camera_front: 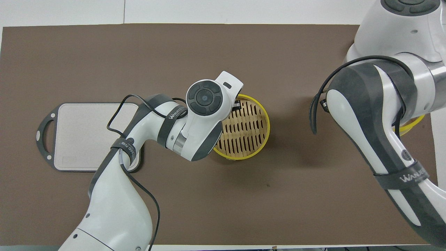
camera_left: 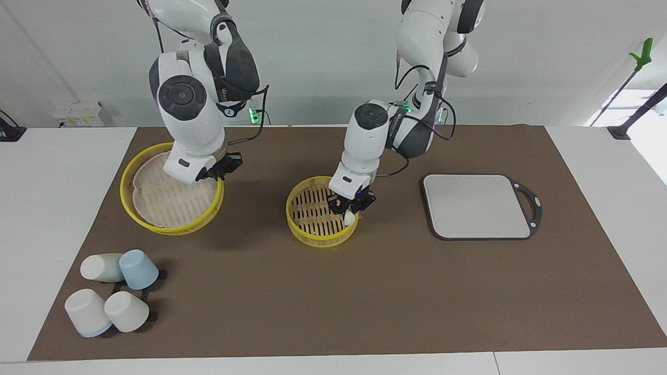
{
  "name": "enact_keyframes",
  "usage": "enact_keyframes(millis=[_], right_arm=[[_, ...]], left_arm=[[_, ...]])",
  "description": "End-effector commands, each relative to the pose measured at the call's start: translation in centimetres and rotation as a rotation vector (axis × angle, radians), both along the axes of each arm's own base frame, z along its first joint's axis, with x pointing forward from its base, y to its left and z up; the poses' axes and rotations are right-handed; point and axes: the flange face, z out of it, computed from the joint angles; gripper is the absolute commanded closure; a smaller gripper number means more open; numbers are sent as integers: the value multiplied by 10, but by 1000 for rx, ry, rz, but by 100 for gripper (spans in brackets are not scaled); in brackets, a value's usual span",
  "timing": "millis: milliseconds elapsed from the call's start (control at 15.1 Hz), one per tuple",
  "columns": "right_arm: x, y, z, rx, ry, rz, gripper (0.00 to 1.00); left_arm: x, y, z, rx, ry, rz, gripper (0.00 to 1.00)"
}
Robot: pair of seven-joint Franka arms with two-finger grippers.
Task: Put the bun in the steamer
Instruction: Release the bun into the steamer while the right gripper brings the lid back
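Left gripper (camera_left: 350, 207), fingers closed on the bun (camera_left: 349, 219), hangs low over the edge of the steamer (camera_left: 312, 229) toward the left arm's end of the table, with the bun at about rim height and not yet on the slatted floor. Carrying appears complete; lowering and letting go remain. Right gripper (camera_left: 221, 169) waits; whether its fingers are parted cannot be told.

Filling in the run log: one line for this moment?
left pincer: holds bun over steamer rim | right pincer: waits, whether parted cannot be told
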Motion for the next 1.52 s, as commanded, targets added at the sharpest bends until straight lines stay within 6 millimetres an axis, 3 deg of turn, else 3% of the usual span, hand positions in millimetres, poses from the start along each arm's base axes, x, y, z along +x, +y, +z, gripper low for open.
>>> enact_keyframes(millis=[0,66,133,199,331,597,729,862,994,1061,1127,1326,1459], right_arm=[[-7,-4,6,-15,-6,26,100],[-7,-4,6,-15,-4,28,100],[-7,-4,6,-15,-4,28,100],[-7,-4,7,-15,-6,26,100],[-8,-4,5,-17,2,26,100],[-9,-2,4,-2,0,20,100],[-7,8,3,65,-27,14,100],[-4,13,2,128,-47,-19,100],[-5,33,5,147,-78,-9,100],[-7,63,8,157,-122,-17,100],[-16,111,10,170,-173,-11,100],[-37,216,-5,223,-279,-87,100],[-44,255,-26,250,-306,-146,100]], left_arm=[[-7,-2,-6,11,-27,-18,77],[-8,-2,-7,10,-26,-18,73],[-10,-3,-9,8,-29,-19,62],[-15,-7,-12,7,-31,-25,44],[-18,-10,-12,0,-32,-10,0],[-18,-6,-6,6,-15,10,0],[-16,21,33,40,37,22,0],[-3,83,95,54,85,14,0],[6,156,147,66,128,4,0],[9,193,169,64,135,2,0],[13,239,191,61,144,-4,0],[14,346,232,48,135,-35,0],[10,395,245,56,123,-49,0]])
